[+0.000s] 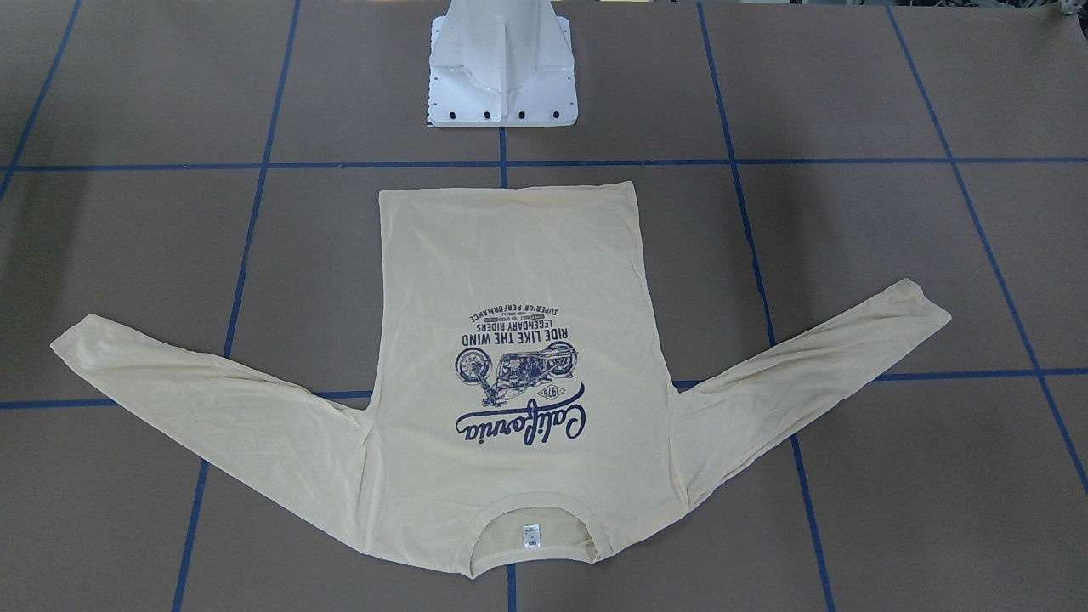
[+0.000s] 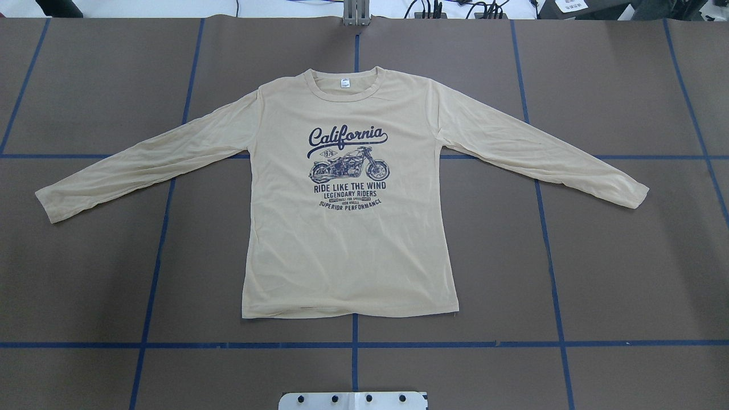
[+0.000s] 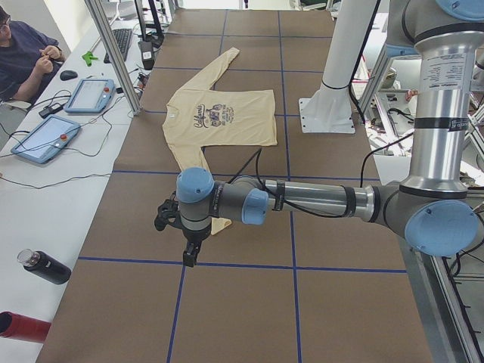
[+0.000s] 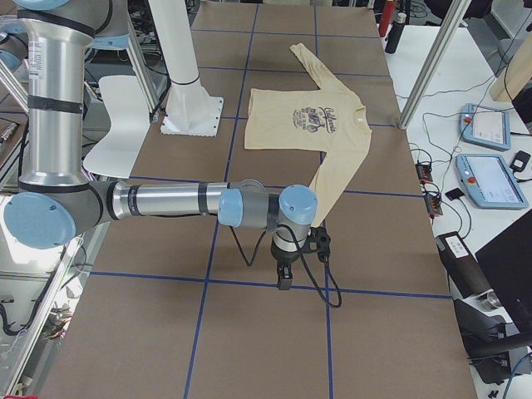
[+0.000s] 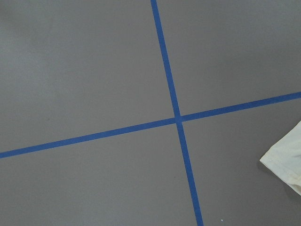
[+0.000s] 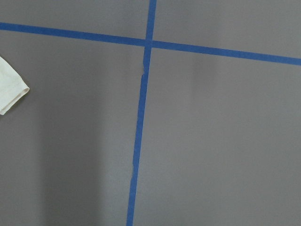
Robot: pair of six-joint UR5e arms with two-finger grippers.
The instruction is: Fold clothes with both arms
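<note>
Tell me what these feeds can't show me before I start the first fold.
- Left arm: jaws open or shut unclear; shown only in exterior left view, small and dark.
- Right arm: likewise, only in exterior right view.
- Neck label on the shirt: text too small in every view.
- Left-side cuff and right-side cuff: cut off by the wrist views' edges.

In the side views the grey jointed left arm [image 3: 310,198] and grey jointed right arm [image 4: 166,199] each cover a sleeve end of the pale cream-yellow long-sleeved shirt [image 2: 347,250]. Just beyond the shirt's cuffs, the black two-finger left gripper [image 3: 190,259] and right gripper [image 4: 284,281] are too small to read as parted or closed. Wrist cameras catch only cuff corners, cut by the frame. The shirt's white neck label [image 1: 531,535] is illegible.
</note>
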